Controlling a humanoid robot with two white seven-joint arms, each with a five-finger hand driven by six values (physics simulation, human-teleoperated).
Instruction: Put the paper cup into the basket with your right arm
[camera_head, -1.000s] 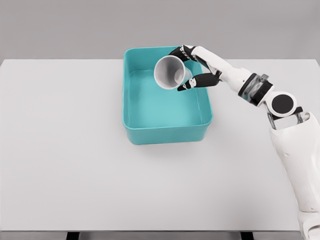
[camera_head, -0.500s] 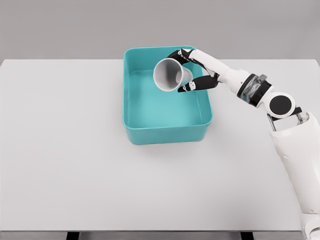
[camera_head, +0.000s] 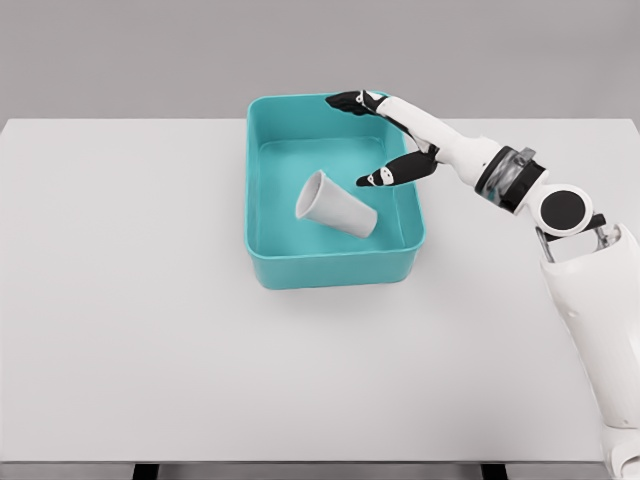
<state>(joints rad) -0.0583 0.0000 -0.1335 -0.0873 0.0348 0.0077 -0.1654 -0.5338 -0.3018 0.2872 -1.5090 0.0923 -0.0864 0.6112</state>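
On your bench (camera_head: 150, 330), the teal basket (camera_head: 262, 215) sits near the far edge. Inside it you see the paper cup (camera_head: 335, 204) lying on its side, mouth toward the left. Just right of it, your right hand (camera_head: 390, 140) hovers with fingers spread, holding nothing.

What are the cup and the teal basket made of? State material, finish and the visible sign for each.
Paper cup: looks like thin matte paper or card; plain white tapered wall, no gloss, lying on its side. Being a render, that is a guess.
Basket: looks like moulded plastic, smooth with a slight sheen; uniform teal, rounded corners, solid walls, no weave.
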